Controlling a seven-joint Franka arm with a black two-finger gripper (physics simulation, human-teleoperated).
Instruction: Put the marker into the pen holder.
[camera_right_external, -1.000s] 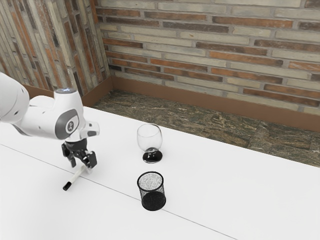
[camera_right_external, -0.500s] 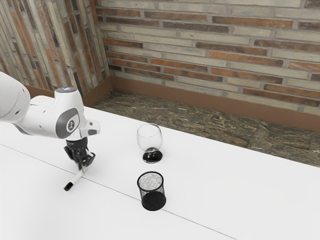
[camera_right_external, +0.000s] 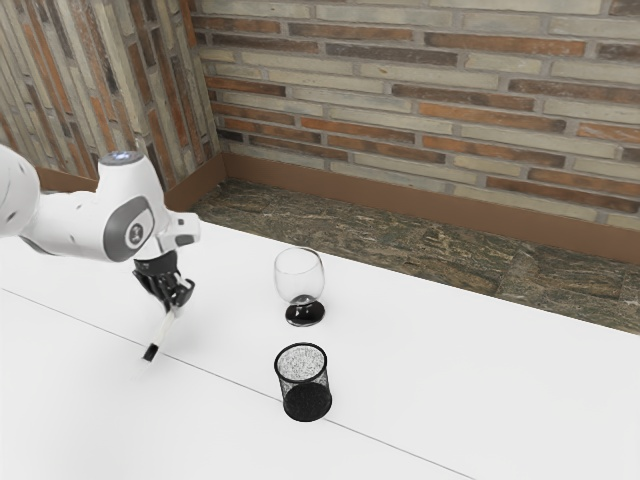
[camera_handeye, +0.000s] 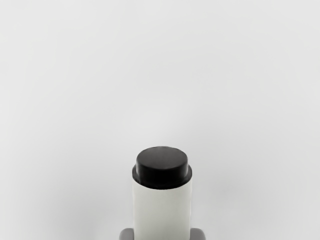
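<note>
My gripper (camera_right_external: 174, 302) is shut on the white marker (camera_right_external: 163, 328) near its upper end, on the exterior view's left. The marker hangs tilted, its black end lower and toward the camera. In the wrist view the marker (camera_handeye: 162, 212) points away from the hand, black end outermost, with a grey fingertip on each side of the gripper (camera_handeye: 162, 234). The black mesh pen holder (camera_right_external: 305, 384) stands upright on the table, apart from the gripper, toward the exterior view's right.
A clear glass with a black base (camera_right_external: 304, 311) stands behind the pen holder, farther from the exterior camera. Both are on the white table (camera_right_external: 450, 370), which a thin dark seam crosses. A brick wall rises beyond.
The gripper has closed on the marker and risen. The marker has come up with it and hangs more steeply, its black end shifted up and rightward in the exterior view.
</note>
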